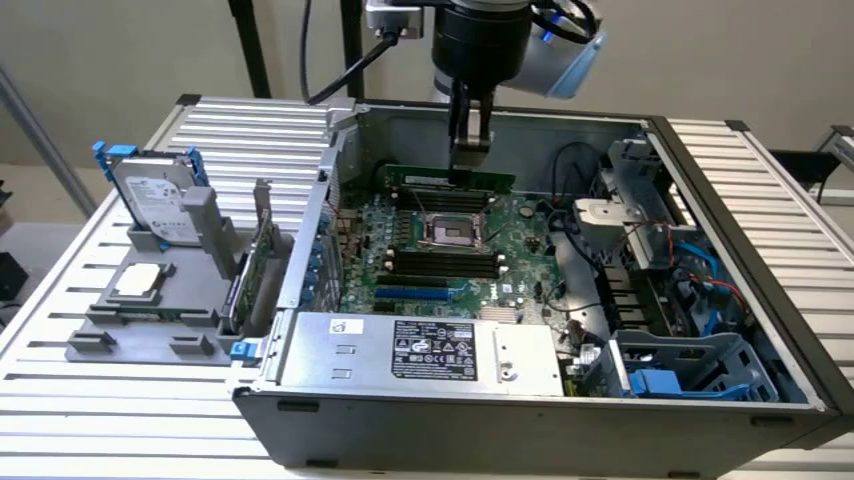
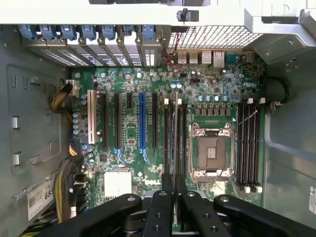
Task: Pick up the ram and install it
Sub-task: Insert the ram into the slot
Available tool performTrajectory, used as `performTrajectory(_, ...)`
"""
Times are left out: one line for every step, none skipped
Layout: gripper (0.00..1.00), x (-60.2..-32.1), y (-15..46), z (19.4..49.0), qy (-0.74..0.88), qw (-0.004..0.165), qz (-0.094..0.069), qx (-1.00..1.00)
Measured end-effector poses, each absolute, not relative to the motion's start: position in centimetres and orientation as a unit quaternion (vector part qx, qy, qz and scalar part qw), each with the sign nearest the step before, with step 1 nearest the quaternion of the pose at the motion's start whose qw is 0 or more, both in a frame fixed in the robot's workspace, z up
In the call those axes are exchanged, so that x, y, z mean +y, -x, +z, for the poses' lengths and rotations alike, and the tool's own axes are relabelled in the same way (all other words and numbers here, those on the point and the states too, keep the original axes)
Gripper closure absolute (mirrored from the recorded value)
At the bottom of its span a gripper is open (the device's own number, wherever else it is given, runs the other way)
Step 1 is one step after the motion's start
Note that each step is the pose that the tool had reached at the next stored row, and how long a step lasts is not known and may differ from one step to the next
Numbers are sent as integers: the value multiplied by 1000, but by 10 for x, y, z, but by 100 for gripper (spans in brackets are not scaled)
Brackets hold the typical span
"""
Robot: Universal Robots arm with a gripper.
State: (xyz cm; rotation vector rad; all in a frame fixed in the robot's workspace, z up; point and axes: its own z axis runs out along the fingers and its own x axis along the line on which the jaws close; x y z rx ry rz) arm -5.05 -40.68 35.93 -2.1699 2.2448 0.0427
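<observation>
Ram (image 1: 447,181): a narrow green stick, held with its long side level in the upper centre of the exterior view. It sits inside the open computer case (image 1: 747,200), over the far part of the motherboard (image 1: 514,250) and just beyond the processor socket (image 1: 451,232). The gripper (image 1: 469,158) takes it from above at about mid-length, jaws clenched on its two flat faces.

In the wrist view the ram (image 2: 176,128) appears edge-on, as a thin pale line running out from between the fingertips (image 2: 167,187). It lies along a bank of black memory slots (image 2: 168,143) beside the socket (image 2: 211,153). A second bank (image 2: 249,143) lies on the socket's other side. Whether the stick's lower edge touches a slot cannot be told.

Doing the step well, as judged here: the stick's edge should run parallel to one slot and sit centred between that slot's end clips. Pressure should go straight down and evenly, since a tilted stick would likely bind at one end or seat only partly. The central grasp suits an even push.

Pose: the arm (image 1: 487,40) hangs from the top centre of the frame, wrist vertical, fingers pointing straight down into the case. A hard drive (image 1: 154,195) and an expansion card (image 1: 256,265) stand at the frame's left, well apart from the work.
</observation>
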Motion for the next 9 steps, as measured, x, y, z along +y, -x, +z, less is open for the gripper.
performTrajectory(87,-407,50,357,695,10,14,719)
performTrajectory(87,-407,50,356,695,10,14,719)
performTrajectory(87,-406,50,354,695,10,14,719)
performTrajectory(87,-406,50,352,695,10,14,719)
performTrajectory(87,-406,50,350,695,10,14,718)
performTrajectory(87,-406,49,348,696,10,14,718)
performTrajectory(87,-406,48,347,696,10,14,718)
performTrajectory(87,-406,47,345,696,10,14,718)
performTrajectory(87,-406,46,343,696,10,14,718)
